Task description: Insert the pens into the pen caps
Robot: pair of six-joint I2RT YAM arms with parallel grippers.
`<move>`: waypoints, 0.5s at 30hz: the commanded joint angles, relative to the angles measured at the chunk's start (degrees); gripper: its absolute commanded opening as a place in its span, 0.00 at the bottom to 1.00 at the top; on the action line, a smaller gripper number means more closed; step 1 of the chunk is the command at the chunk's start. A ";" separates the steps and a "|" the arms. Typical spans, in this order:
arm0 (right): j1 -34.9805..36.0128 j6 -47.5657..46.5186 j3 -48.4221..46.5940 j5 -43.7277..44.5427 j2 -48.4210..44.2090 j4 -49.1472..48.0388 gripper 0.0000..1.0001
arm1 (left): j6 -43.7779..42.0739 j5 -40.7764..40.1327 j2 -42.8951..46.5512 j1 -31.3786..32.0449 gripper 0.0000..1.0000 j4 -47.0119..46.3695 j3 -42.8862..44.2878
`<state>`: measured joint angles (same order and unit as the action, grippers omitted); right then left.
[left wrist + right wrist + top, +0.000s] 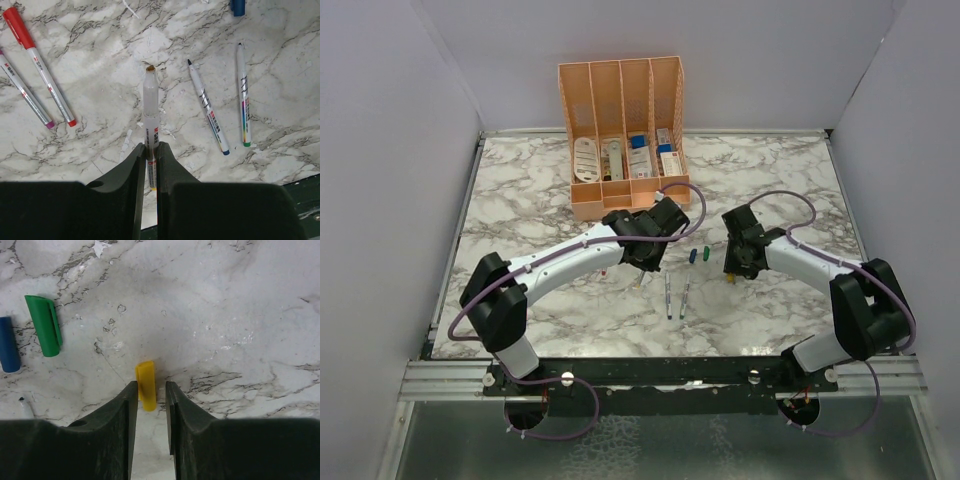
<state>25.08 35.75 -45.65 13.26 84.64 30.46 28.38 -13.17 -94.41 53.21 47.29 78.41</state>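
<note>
done: red pen point(42, 70) capped.
in hand: left tool point(151, 146) grips yellow pen point(151, 95); right tool point(149, 385) open around yellow cap point(145, 382), not yet gripping; unjoined.
remaining: blue pen point(207, 107), green pen point(243, 95) bare; blue cap point(8, 345), green cap point(44, 325) loose.

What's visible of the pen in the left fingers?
The pen is a slim, whitish, plastic-looking barrel with red and dark print and an uncapped, brownish-yellow tip. The left fingers clamp its rear part from both sides, so it points straight out ahead of them. Whether its tip touches the marble table can't be told.
</note>
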 commanded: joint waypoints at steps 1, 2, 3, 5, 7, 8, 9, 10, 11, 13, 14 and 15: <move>0.32 0.69 -0.94 0.36 1.88 -0.35 0.29 | 0.01 -2.87 2.36 -0.54 0.00 -0.83 1.22; 0.32 0.65 -0.92 0.18 2.19 -0.54 0.29 | -0.01 -2.76 2.51 -0.54 0.00 -1.14 1.12; 0.32 0.56 -0.88 0.06 2.41 -0.77 0.29 | -0.03 -2.66 2.55 -0.63 0.00 -1.41 1.05; 0.32 0.40 -0.87 -0.16 3.03 -1.11 0.29 | -0.08 -2.57 2.65 -0.70 0.00 -1.75 0.90; 0.32 0.33 -0.82 -0.33 3.60 -1.19 0.29 | -0.12 -2.65 2.65 -0.78 0.00 -2.07 0.90; 0.30 0.29 -0.83 -0.46 3.95 -1.15 0.28 | -0.13 -2.58 2.65 -0.82 0.00 -2.29 0.87; 0.31 0.33 -0.83 -0.65 4.22 -1.14 0.28 | -0.24 -2.49 2.57 -0.89 0.00 -2.41 0.93; 0.32 0.37 -0.72 -0.80 4.29 -1.07 0.27 | -0.25 -2.50 2.52 -1.00 0.00 -2.53 0.96; 0.28 0.38 -0.68 -0.94 4.46 -1.10 0.27 | -0.34 -2.43 2.56 -1.01 0.00 -2.64 0.97; 0.32 0.46 -0.48 -1.26 4.55 -1.08 0.24 | -0.51 -2.39 2.54 -1.09 0.00 -2.93 0.96; 0.32 0.47 -0.44 -1.48 4.59 -1.09 0.22 | -0.56 -2.39 2.56 -1.17 0.00 -2.98 0.92; 0.32 0.54 -0.47 -1.62 4.71 -0.98 0.19 | -0.61 -2.32 2.50 -1.22 0.00 -3.13 0.92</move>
<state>25.08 35.77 -46.22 12.69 87.24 29.87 28.34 -14.04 -93.91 52.45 45.43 78.41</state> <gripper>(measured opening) 0.230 0.130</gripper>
